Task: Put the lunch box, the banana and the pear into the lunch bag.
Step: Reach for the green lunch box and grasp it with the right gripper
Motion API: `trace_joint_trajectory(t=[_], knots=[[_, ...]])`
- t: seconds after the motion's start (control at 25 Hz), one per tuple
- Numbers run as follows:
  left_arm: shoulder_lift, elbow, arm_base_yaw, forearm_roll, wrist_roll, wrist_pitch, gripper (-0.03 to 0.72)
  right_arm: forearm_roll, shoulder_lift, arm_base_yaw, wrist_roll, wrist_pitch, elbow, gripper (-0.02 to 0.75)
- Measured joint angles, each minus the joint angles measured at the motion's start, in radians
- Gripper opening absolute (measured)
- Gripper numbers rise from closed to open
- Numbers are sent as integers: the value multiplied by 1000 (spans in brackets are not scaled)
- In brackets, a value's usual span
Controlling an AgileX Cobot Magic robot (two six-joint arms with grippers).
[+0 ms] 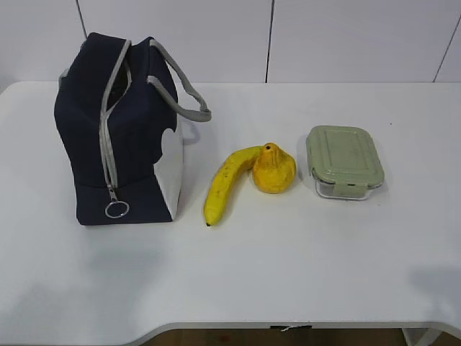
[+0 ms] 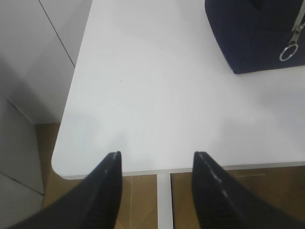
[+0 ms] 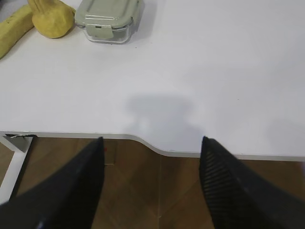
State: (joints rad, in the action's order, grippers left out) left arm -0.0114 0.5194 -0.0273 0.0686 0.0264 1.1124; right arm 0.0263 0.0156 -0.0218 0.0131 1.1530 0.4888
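The navy lunch bag (image 1: 119, 137) stands upright at the table's left, its grey zipper running down to a ring pull (image 1: 117, 210); its corner (image 2: 259, 33) shows in the left wrist view. The banana (image 1: 225, 184) lies in the middle, touching the pear (image 1: 274, 169). The lunch box (image 1: 344, 160) with its sage-green lid sits to the right. In the right wrist view the lunch box (image 3: 109, 19), the pear (image 3: 50, 19) and the banana (image 3: 12, 31) lie far ahead. My left gripper (image 2: 157, 155) and right gripper (image 3: 151, 140) hang open and empty over the table's front edge. Neither arm shows in the exterior view.
The white table (image 1: 288, 267) has a front edge with a curved cut-out (image 3: 162, 150). Wooden floor (image 3: 143, 191) lies below. White wall panels (image 1: 288, 36) stand behind the table.
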Motion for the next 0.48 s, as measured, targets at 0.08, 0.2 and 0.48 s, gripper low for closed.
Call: trace_joint_trajectory(t=[0.08, 0.2, 0.48], knots=[[0, 0, 0, 0, 0, 0, 367, 0, 0, 0, 0, 0, 0, 502], [0, 0, 0, 0, 0, 0, 367, 0, 0, 0, 0, 0, 0, 502], [0, 0, 0, 0, 0, 0, 367, 0, 0, 0, 0, 0, 0, 502]])
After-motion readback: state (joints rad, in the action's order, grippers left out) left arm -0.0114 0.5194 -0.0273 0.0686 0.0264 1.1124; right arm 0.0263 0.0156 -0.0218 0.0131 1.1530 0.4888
